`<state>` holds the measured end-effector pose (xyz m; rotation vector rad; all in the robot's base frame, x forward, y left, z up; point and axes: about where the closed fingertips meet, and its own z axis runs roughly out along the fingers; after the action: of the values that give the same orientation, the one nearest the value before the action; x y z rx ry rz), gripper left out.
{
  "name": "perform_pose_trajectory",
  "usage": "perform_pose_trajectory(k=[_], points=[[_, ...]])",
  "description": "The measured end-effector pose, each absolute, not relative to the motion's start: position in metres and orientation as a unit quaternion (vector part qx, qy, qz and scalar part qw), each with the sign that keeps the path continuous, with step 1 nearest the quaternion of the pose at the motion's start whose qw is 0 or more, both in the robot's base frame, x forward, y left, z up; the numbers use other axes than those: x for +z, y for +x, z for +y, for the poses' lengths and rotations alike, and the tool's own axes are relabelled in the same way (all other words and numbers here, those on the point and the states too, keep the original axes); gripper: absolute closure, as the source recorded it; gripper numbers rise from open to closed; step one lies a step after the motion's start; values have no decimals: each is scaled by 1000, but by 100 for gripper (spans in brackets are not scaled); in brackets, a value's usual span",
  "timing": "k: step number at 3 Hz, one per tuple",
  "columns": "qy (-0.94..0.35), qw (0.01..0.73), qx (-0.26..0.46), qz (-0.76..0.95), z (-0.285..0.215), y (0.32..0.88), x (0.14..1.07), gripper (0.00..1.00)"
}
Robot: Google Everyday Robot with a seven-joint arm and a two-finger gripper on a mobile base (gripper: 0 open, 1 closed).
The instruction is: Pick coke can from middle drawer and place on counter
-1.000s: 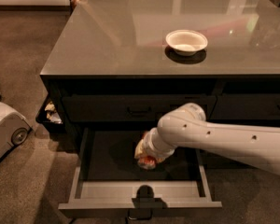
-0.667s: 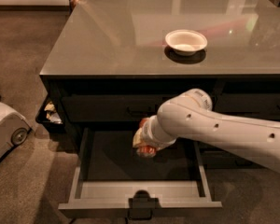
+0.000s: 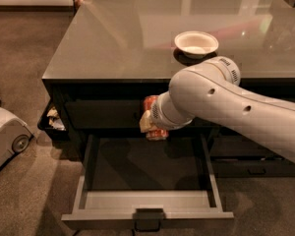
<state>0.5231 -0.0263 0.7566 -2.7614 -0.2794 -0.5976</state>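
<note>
The middle drawer [image 3: 147, 200] stands pulled open at the bottom of the view, its grey floor bare and its small handle at the front edge. My gripper [image 3: 148, 122] hangs above the drawer's back part, in front of the dark cabinet face, and is shut on the red coke can [image 3: 150, 105]. The can is lifted out of the drawer, just below the front edge of the glossy grey counter [image 3: 118, 38]. My white arm comes in from the right and hides most of the gripper.
A white bowl [image 3: 196, 43] sits on the counter near its front right. A grey wheeled machine [image 3: 5, 136] stands on the carpet at the left. A small bin with scraps [image 3: 53, 122] sits by the cabinet's left side.
My arm has risen and lifted the coke can from inside the drawer up to the cabinet's upper front, just under the counter edge.
</note>
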Motion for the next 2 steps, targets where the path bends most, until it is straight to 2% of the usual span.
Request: perform_pose_trajectory(k=[2], points=[[-955, 150, -228, -118, -25, 536, 774, 100]])
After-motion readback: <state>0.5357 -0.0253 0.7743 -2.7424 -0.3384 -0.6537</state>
